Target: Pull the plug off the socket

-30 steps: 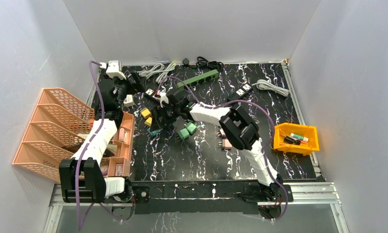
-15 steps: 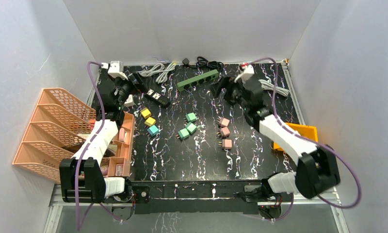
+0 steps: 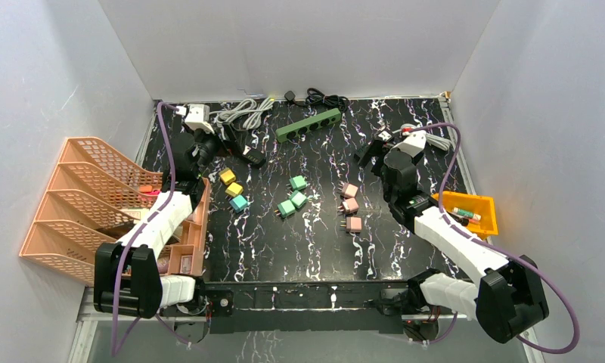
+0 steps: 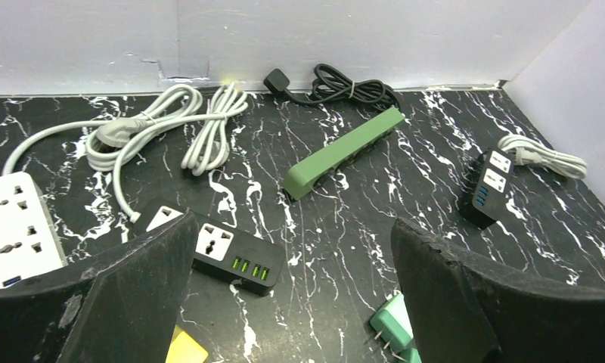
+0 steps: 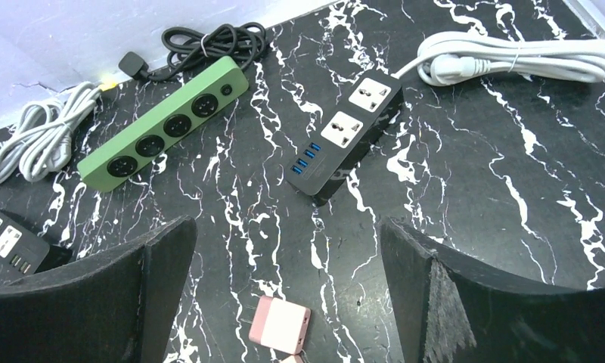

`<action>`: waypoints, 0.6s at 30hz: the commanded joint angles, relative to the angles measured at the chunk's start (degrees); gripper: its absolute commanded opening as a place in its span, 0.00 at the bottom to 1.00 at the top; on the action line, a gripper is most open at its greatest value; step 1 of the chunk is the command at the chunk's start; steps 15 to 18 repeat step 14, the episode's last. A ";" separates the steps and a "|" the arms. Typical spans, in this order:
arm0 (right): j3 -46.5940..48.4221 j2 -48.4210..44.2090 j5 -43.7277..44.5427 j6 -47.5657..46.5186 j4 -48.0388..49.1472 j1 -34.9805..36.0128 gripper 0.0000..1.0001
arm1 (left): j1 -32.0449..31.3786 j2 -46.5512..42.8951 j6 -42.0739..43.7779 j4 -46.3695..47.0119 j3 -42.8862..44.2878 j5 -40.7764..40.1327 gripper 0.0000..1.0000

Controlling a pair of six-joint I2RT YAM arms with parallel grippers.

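We see a black marble-pattern tabletop with white veins (image 3: 314,253), boxed in on three sides by a plain white back wall panel (image 3: 299,45), a white left wall panel (image 3: 35,76) and a white right wall panel (image 3: 556,91). A silver aluminium frame rail (image 3: 463,159) runs along the tabletop's right edge. Left wrist view: a thin jagged crack (image 4: 163,69) low on the back panel. Light is even and soft, and the walls look faintly bluish

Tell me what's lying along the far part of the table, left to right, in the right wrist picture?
White coiled cord → green power strip → black power strip → white bundled cord. The black cord sits behind the green strip and overlaps it, so it is left out.
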 commanded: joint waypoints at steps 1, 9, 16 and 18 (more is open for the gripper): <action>0.75 -0.99 1.75 -1.55 0.64 0.01 0.98 | -0.18 -2.56 1.76 2.98 0.36 -2.37 0.98; 0.96 -0.85 -4.49 -2.64 0.64 -0.04 0.98 | -0.14 -3.65 2.09 3.70 -0.48 -1.88 0.98; -0.36 -2.16 -5.45 -2.30 2.57 -0.04 0.98 | -0.18 -4.54 2.26 2.32 0.05 -2.41 0.98; -0.36 -2.16 -5.45 -2.30 2.57 -0.04 0.98 | -0.18 -4.54 2.26 2.32 0.05 -2.41 0.98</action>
